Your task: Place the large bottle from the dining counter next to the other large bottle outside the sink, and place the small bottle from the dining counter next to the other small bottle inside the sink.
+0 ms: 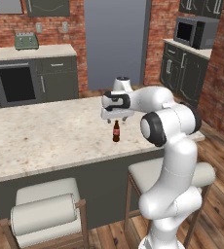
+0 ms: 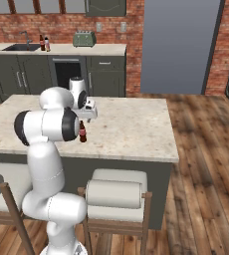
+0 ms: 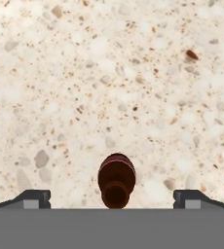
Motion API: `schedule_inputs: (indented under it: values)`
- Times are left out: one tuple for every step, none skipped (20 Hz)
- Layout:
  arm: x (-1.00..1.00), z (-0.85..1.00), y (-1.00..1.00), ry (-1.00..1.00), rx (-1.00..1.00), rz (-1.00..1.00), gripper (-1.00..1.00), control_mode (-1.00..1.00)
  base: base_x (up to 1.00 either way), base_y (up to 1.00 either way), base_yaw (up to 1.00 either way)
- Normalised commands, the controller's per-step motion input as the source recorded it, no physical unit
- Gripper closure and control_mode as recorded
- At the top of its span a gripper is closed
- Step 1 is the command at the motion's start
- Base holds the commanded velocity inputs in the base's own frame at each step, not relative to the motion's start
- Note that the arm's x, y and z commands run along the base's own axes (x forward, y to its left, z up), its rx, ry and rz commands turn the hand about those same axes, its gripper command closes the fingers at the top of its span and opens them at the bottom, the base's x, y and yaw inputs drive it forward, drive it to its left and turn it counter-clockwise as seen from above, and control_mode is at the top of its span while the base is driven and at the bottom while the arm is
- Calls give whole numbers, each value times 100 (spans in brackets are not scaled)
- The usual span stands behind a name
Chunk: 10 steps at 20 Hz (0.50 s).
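Observation:
The small bottle (image 1: 116, 132) (image 2: 82, 133), short dark brown glass with a red label, stands upright near the middle of the dining counter (image 1: 41, 141) (image 2: 131, 132). My gripper (image 1: 116, 119) (image 2: 86, 118) hangs open straight above it, jaws pointing down. In the hand view the bottle's mouth (image 3: 116, 181) sits between the two wide-apart fingertips (image 3: 33, 198), touching neither. At the far back left, beside the sink (image 2: 16, 48), stand the other large bottle (image 2: 42, 43), dark brown, and the paler large bottle (image 2: 47, 44) next to it. The other small bottle is hidden.
Two cushioned stools (image 1: 48, 209) (image 2: 116, 194) stand against the counter's near side by my base. Along the brick back wall run dark cabinets, an oven (image 1: 16, 82) and a toaster (image 2: 84, 38). A microwave (image 1: 194, 31) sits at the right. Wood floor (image 2: 206, 149) lies to the right of the island.

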Motion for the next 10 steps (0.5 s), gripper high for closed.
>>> schedule_inputs:
  values:
    - [0,0,0,0,0,0,-100,-100,0,0,0]
    - [4,0,0,0,0,0,-100,-100,0,0,0]
    - [7,0,0,0,0,0,-100,-100,0,0,0]
    - [6,0,0,0,0,0,-100,-100,0,0,0]
    - [2,0,0,0,0,0,-100,-100,0,0,0]
    - [0,-1,0,0,0,0,-100,-100,0,0,0]
    - [0,-4,0,0,0,0,-100,-100,0,0,0]
    - [0,-6,0,0,0,0,-100,-100,0,0,0]
    - [0,-7,0,0,0,0,-100,-100,0,0,0]
    - [0,-8,0,0,0,0,-100,-100,0,0,0]
